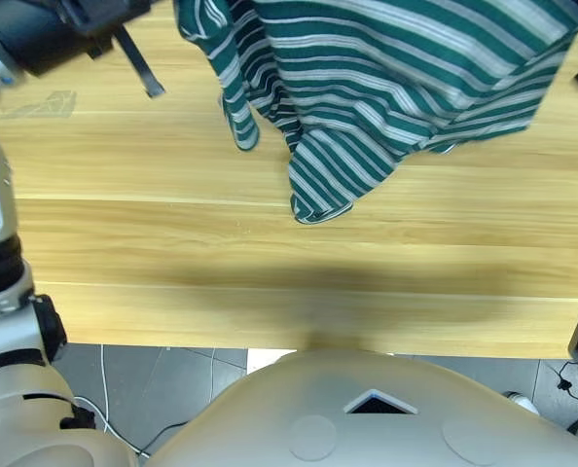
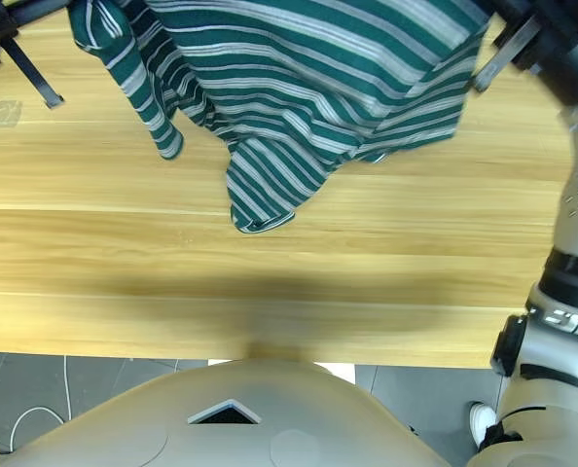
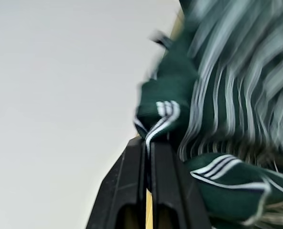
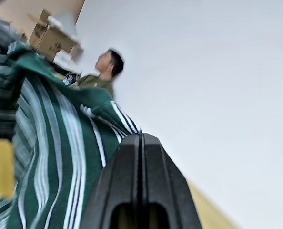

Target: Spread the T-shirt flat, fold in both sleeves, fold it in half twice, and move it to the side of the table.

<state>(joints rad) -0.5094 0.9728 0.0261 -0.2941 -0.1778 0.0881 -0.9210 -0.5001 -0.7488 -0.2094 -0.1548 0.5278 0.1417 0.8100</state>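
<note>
i've got the t-shirt (image 1: 406, 88) hanging over the table (image 1: 172, 243), left gripper (image 3: 147, 145) and right gripper (image 4: 140, 140) each pinched shut on an upper edge, and it looks light, limp and drapey, so i'd hold hems and corners, never the middle.

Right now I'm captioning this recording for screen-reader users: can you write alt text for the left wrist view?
The left pincer, its two black fingers pressed together, grips a bunched fold of a dark green T-shirt with white stripes. Behind them is a plain pale backdrop.
</note>
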